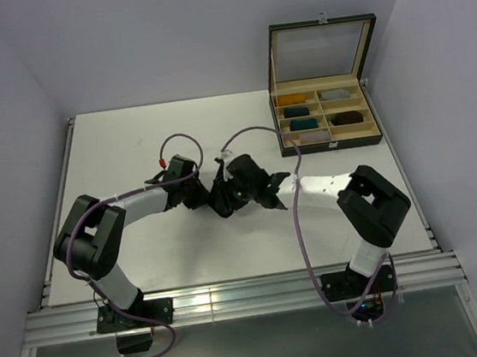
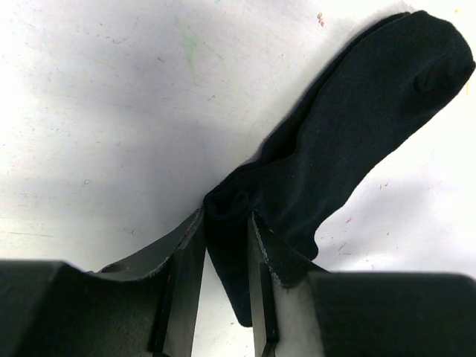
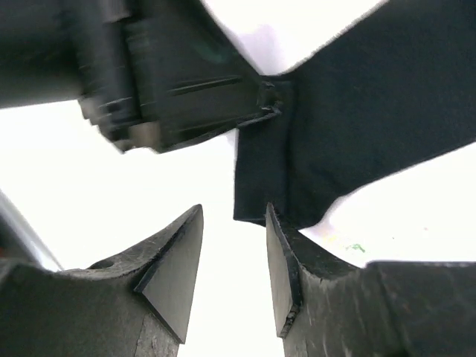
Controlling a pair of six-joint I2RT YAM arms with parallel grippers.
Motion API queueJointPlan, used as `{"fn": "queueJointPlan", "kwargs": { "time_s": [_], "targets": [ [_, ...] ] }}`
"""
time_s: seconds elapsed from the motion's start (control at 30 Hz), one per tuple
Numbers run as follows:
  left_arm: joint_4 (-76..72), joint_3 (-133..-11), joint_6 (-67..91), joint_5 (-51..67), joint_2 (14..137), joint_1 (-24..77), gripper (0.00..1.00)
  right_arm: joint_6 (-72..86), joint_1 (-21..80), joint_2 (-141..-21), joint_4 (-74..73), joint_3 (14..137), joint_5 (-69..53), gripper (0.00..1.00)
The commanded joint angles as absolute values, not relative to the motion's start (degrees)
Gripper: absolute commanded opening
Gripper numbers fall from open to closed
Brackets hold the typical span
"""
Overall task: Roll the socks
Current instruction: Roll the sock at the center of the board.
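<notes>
Two arms [image 1: 114, 223], bases bolted at near edge, hands meeting over the middle of the desk.

One desk [image 1: 131, 139]: flat white top, lightly scuffed, with faint green smear [image 2: 192, 46] and a few red specks [image 2: 320, 18]; ribbed aluminium rail [image 1: 235, 299] along near edge.

Three plain pale walls [image 1: 161, 32], closing in at left, rear and right.

One dark box [image 1: 331, 145] at far right corner of desk, glass-paned lid [image 1: 320, 48] standing open; tan compartments holding rolled bundles [image 1: 294, 99], mustard, teal and grey among them.

One black sock [image 2: 349, 126] at desk centre, far end spread flat on the surface, near end bunched.

One left hand [image 2: 227, 216]: clamped on bunched end of black sock, fabric pinched between both fingers.

One right hand [image 3: 234, 212]: fingers apart, gripping nothing, loose sock edge just beyond the fingertips.
</notes>
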State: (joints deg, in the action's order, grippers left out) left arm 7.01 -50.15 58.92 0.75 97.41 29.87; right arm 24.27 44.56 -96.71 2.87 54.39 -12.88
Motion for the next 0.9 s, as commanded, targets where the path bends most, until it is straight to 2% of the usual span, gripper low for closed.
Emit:
{"fn": "queueJointPlan", "kwargs": {
  "time_s": [0.0, 0.33, 0.63, 0.8, 0.87],
  "targets": [
    [16.96, -48.95, 54.67, -1.58, 100.9, 30.15, 0.34, 12.93, 51.05, -94.48, 3.41, 55.02, 4.11, 0.47],
    [17.84, -50.19, 53.44, -0.62, 101.34, 30.15, 0.33, 0.71, 58.44, -99.66, 12.13, 54.4, 15.11, 0.5],
    [18.11, -50.8, 53.0, -0.53, 101.34, 30.15, 0.33, -2.46, 59.33, -105.29, 12.83, 55.55, 15.91, 0.51],
    [18.54, -51.5, 52.21, 0.08, 101.25, 30.15, 0.33, -2.29, 59.41, -108.63, 11.17, 56.16, 17.75, 0.47],
    [18.72, -51.77, 52.03, 0.61, 101.16, 30.15, 0.33, -1.67, 59.41, -109.42, 10.64, 56.25, 18.02, 0.36]
  ]
}}
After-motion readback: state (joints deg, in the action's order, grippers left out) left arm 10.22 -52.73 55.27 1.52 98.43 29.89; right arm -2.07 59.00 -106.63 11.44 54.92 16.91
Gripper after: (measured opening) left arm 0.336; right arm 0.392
